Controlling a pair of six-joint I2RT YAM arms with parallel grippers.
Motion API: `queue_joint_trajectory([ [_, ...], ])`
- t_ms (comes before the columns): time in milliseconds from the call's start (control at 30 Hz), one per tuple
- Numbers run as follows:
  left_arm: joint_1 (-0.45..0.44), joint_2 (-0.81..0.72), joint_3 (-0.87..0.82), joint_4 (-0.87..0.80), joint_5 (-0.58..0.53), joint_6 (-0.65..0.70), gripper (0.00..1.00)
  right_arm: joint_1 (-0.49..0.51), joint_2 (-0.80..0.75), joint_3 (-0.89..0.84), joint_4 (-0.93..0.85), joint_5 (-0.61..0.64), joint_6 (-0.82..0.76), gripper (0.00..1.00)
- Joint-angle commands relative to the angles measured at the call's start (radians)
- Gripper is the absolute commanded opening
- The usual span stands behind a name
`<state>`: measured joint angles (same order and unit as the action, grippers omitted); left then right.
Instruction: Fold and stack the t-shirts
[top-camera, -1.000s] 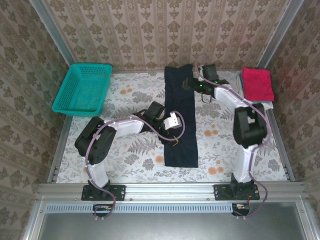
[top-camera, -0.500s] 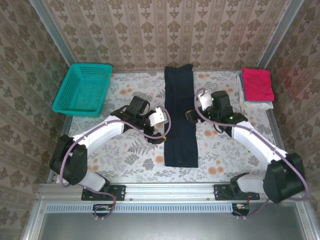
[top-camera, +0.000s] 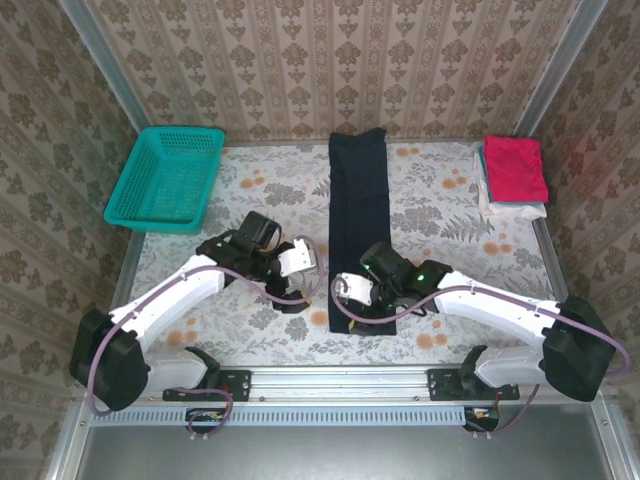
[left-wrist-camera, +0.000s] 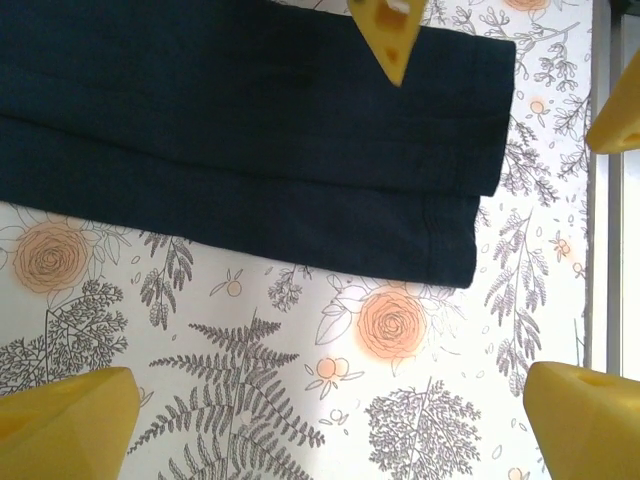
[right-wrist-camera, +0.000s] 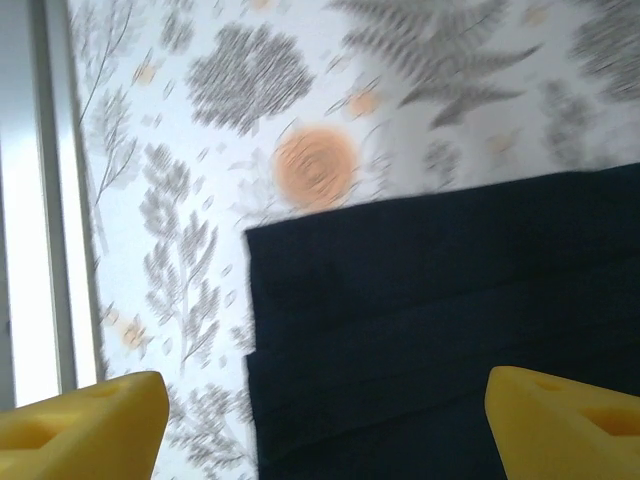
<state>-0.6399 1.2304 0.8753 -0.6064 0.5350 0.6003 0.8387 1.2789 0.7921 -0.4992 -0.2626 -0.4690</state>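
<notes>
A dark navy t-shirt (top-camera: 358, 230) lies folded into a long narrow strip down the middle of the table. Its near end (left-wrist-camera: 300, 190) has layered edges. My left gripper (top-camera: 302, 282) hovers open just left of that near end, over bare tablecloth, with its yellow fingertips (left-wrist-camera: 62, 420) far apart. My right gripper (top-camera: 352, 295) hangs open over the strip's near end (right-wrist-camera: 430, 330), its fingertips (right-wrist-camera: 80, 422) set wide and holding nothing. A magenta-pink t-shirt (top-camera: 515, 166) lies folded on a folded white t-shirt (top-camera: 512, 207) at the far right.
A teal mesh basket (top-camera: 166, 178) stands at the far left. The table's metal front rail (top-camera: 340, 378) runs close on the near side of both grippers. The floral tablecloth (top-camera: 450, 240) lies bare between the navy strip and the stacked shirts.
My right arm swung from the strip's far end down to its near end. My left gripper drew back off the shirt, toward the left and the near edge.
</notes>
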Motion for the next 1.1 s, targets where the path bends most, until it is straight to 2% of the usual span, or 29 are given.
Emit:
queue_joint_trajectory([
  [0,0.004,-0.045,-0.033,-0.034,0.018,0.028,1.00,0.033,0.046,-0.022,-0.093,-0.002,-0.034,0.82],
  [133,0.005,-0.060,-0.054,-0.045,0.002,0.028,1.00,0.040,0.079,-0.021,-0.125,0.055,-0.033,0.75],
  [333,0.005,-0.050,-0.059,-0.040,0.010,0.018,1.00,0.036,0.047,-0.047,-0.122,0.044,-0.008,0.80],
  [600,0.005,-0.041,-0.053,-0.041,0.014,0.025,1.00,0.049,0.138,-0.030,-0.099,0.005,-0.026,0.76],
  [867,0.005,-0.056,-0.047,-0.076,0.011,0.017,1.00,0.057,0.237,0.065,-0.065,-0.015,-0.094,0.78],
  [1067,0.032,-0.130,-0.094,-0.085,-0.003,-0.024,1.00,0.057,0.299,0.119,-0.041,-0.006,-0.148,0.81],
])
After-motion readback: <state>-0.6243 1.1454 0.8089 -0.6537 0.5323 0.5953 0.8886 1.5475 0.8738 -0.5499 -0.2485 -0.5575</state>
